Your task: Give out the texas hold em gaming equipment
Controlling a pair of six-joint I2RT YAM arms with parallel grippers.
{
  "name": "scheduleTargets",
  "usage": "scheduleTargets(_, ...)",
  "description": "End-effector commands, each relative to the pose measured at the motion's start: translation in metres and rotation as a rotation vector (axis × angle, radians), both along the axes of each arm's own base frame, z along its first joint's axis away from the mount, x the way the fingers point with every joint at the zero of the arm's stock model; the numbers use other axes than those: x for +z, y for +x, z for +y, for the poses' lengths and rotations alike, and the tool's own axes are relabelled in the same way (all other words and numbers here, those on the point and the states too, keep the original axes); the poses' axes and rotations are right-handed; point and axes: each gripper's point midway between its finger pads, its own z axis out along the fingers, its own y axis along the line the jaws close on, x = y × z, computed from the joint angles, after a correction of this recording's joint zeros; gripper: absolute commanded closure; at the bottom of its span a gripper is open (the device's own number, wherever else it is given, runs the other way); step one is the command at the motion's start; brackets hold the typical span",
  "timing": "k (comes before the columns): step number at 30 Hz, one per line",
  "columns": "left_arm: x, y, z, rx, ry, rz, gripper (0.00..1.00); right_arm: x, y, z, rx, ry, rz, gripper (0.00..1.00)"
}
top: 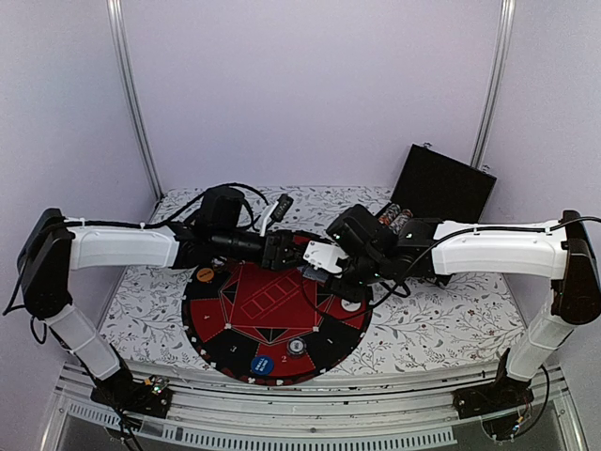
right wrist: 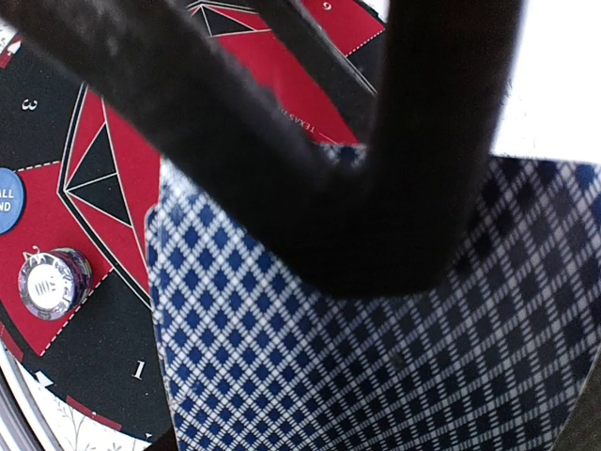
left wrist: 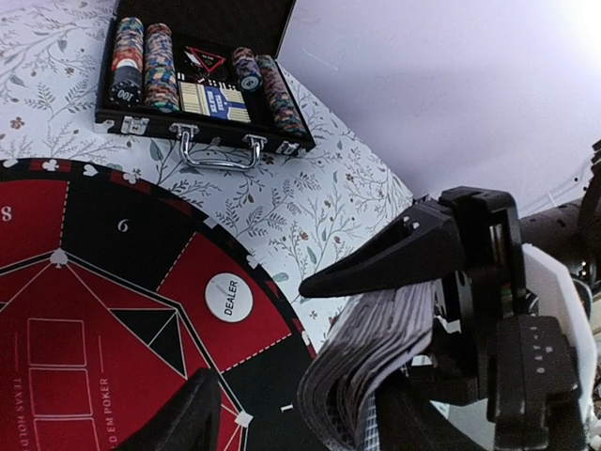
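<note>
Card deck over mat edge

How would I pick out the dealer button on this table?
Start at the big round red-and-black mat. On a red wedge at its right edge lies a white disc printed DEALER. Its neighbours are a stack of poker chips and a blue disc.

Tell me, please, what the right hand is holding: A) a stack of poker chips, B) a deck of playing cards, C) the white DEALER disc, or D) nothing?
B: the right hand is clamped on a deck of playing cards, whose blue-checked back fills the right wrist view.
</note>
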Motion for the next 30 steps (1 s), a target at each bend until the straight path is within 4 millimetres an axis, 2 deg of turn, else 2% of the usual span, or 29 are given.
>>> scheduleTargets(1,0.003,-0.003,-0.008,-0.044,-0.005,-0.008,0.4,0.019,0.004,0.013,0.01,0.061,-0.025,0.49)
scheduleTargets(9,-0.007,0.001,0.003,-0.006,0.02,0.017,0.54,0.019,0.004,0.011,0.008,0.057,-0.025,0.5)
scheduleTargets(18,-0.003,0.003,0.011,0.009,0.027,0.008,0.71,0.017,0.005,0.01,0.005,0.045,-0.028,0.51)
scheduleTargets(26,0.005,-0.005,0.013,-0.022,0.006,0.009,0.72,0.017,0.006,0.011,0.006,0.041,-0.028,0.52)
scheduleTargets(30,0.007,-0.005,0.017,-0.014,0.006,-0.003,0.66,0.017,0.006,0.012,0.009,0.04,-0.027,0.52)
